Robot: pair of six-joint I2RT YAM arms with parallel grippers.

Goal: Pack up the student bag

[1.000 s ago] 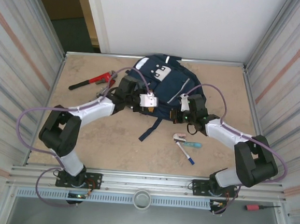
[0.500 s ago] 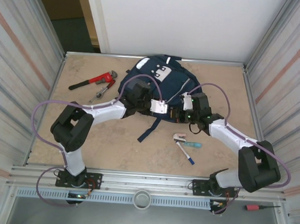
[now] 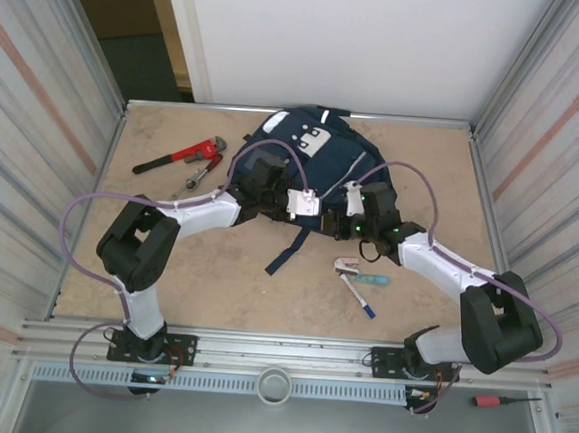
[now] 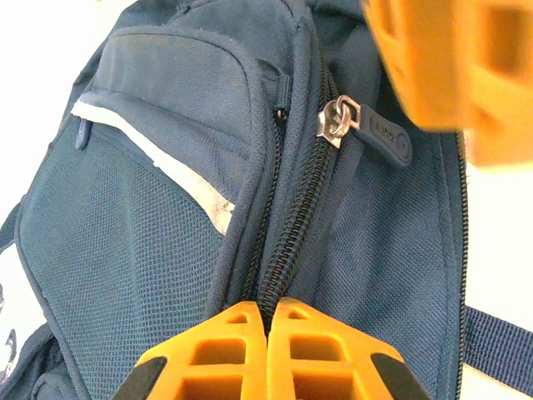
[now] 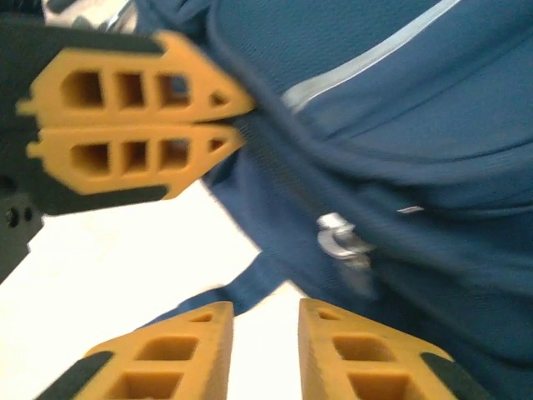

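Note:
The student bag (image 3: pixel 319 159), navy with pale stripes, lies at the back middle of the table. My left gripper (image 3: pixel 320 207) is at its near edge. In the left wrist view the left gripper (image 4: pixel 268 315) is shut on the fabric ridge along the student bag's (image 4: pixel 150 217) zipper track. A silver zipper slider with a dark pull tab (image 4: pixel 366 127) lies further up that track. My right gripper (image 5: pixel 266 321) stands open just short of the slider (image 5: pixel 341 242), with nothing between its fingers. It faces the left gripper (image 5: pixel 226 125) across the student bag (image 5: pixel 400 125).
A red pipe wrench (image 3: pixel 179 155) and pliers (image 3: pixel 197 177) lie at the left. A teal-handled tool (image 3: pixel 365 279) and a pen (image 3: pixel 361 297) lie in front of the right arm. A bag strap (image 3: pixel 289 249) trails toward the near side. Ribbed metal walls enclose the table.
My left gripper moved right along the bag's near edge and shut on the zipper seam. My right gripper, open before, is still open.

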